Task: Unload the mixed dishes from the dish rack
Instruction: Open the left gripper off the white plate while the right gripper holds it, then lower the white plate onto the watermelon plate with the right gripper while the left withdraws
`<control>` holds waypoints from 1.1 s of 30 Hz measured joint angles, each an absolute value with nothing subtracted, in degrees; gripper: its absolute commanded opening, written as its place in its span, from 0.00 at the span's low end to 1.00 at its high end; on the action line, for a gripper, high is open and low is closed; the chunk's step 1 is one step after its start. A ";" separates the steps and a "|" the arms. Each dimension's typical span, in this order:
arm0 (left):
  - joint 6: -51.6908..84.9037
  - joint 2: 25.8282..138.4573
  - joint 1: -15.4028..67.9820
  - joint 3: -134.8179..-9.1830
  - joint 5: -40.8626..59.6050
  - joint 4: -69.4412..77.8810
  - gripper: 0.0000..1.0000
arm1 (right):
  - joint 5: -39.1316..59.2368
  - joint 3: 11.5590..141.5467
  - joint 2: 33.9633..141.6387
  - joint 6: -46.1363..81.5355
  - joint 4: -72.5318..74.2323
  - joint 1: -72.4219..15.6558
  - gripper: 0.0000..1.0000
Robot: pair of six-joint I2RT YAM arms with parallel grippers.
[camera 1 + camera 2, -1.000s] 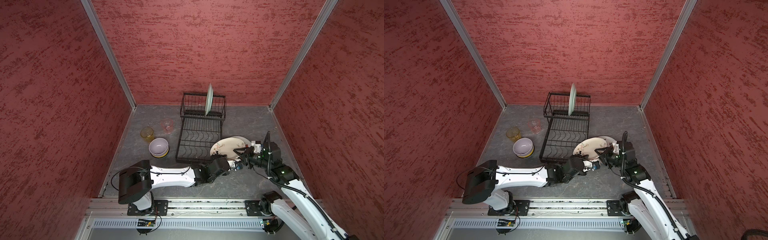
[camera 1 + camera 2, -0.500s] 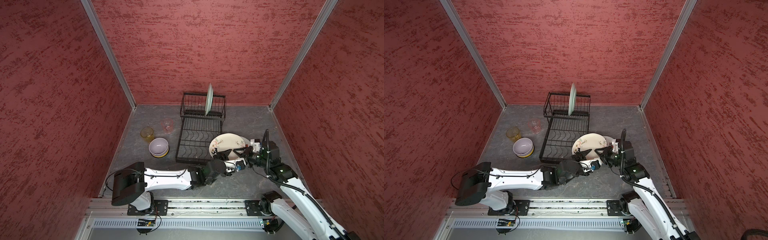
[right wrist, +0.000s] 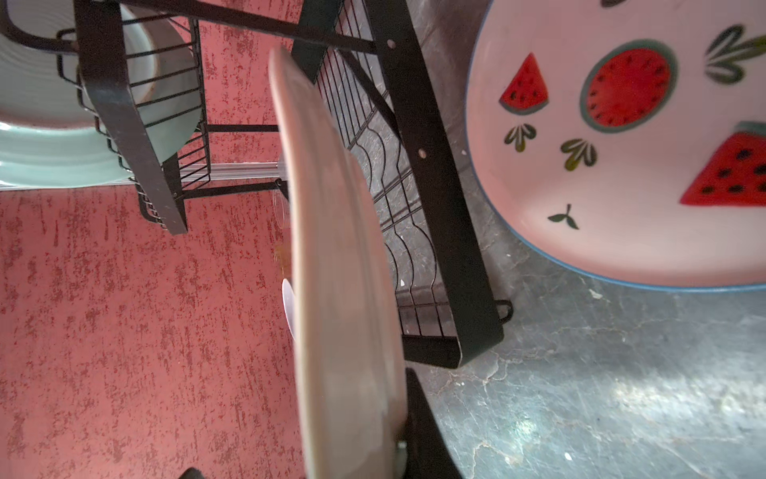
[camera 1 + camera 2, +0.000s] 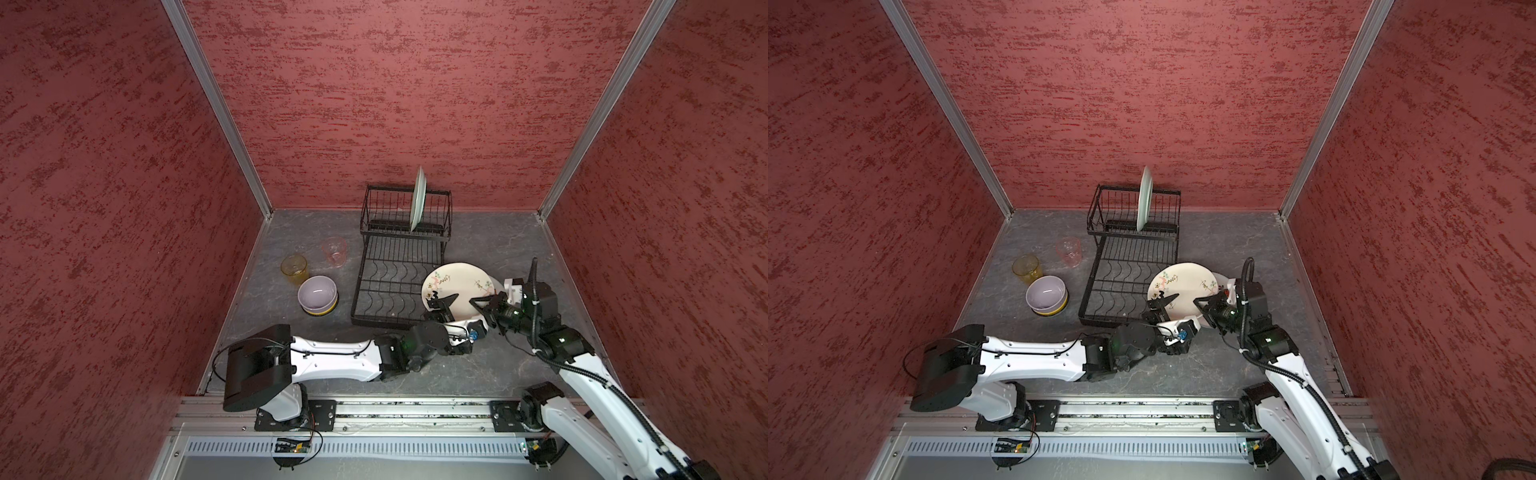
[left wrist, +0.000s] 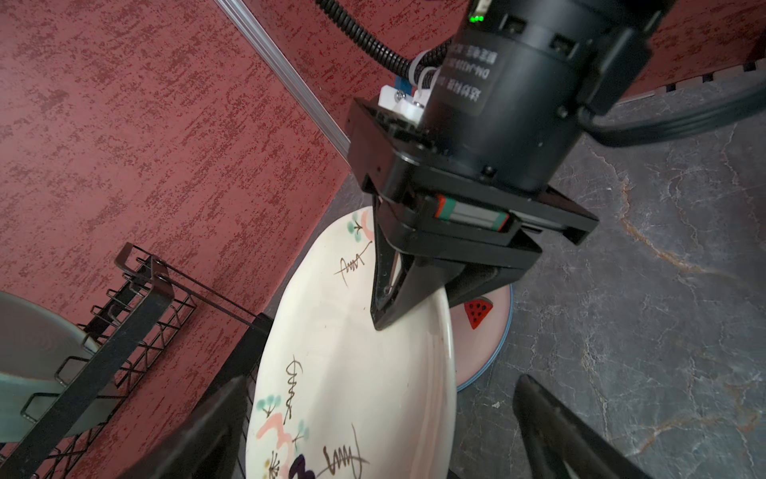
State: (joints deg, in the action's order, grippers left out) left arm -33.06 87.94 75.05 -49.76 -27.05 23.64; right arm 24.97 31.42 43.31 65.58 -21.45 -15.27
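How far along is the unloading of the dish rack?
Done: the amber glass tumbler, pink glass tumbler, lilac bowl in a yellow bowl and watermelon-patterned plate sit on the table beside the black wire dish rack. In hand: the right gripper pinches the rim of the tilted cream flowered plate; the left gripper is open. Left: one pale green plate stands in the rack's back tier.
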 measured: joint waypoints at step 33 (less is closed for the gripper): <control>-22.44 81.32 70.65 -45.74 -28.91 25.41 1.00 | 7.75 24.29 46.89 60.14 -22.28 -9.72 0.00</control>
